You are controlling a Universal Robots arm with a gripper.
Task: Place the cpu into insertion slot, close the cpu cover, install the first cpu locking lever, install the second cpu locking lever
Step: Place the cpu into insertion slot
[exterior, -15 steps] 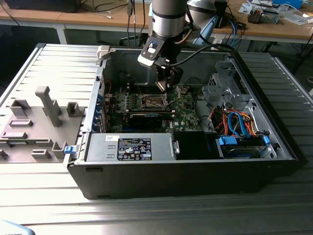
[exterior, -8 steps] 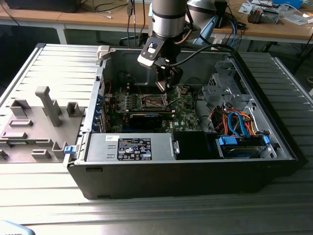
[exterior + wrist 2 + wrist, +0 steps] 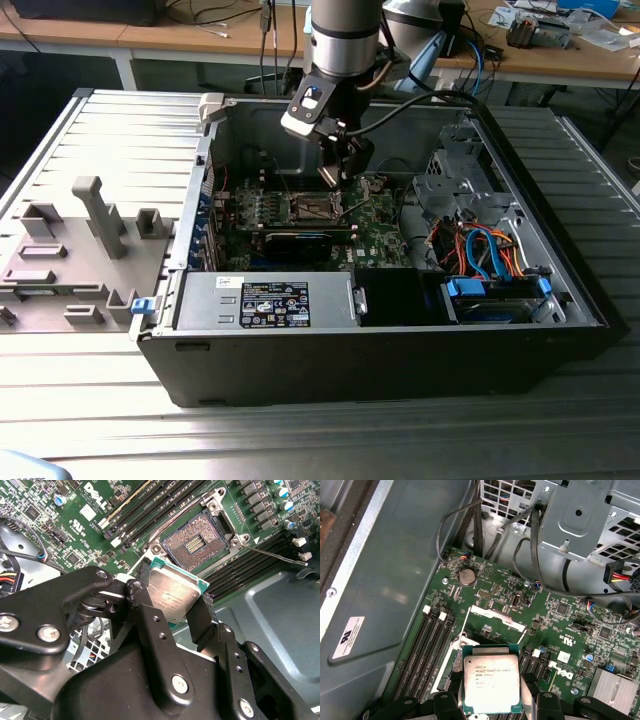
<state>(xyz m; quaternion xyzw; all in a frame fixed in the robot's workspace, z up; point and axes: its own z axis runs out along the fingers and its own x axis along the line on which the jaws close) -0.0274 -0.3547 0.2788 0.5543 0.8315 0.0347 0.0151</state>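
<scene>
Fingers (image 3: 145,615) of the gripper (image 3: 169,600) are pinching the cpu (image 3: 176,594) by two opposite edges, its silvery top facing away from the green motherboard (image 3: 75,510). The insertion slot (image 3: 197,542) is lying open and empty just past the chip's far edge, so the cpu is sitting beside the socket, not over it. In the exterior view the gripper (image 3: 338,180) is hovering above the slot (image 3: 312,208) and just to the exterior view's right of it. Beyond the socket a thin locking lever (image 3: 277,555) is standing swung out, apparently leaving the opening free.
</scene>
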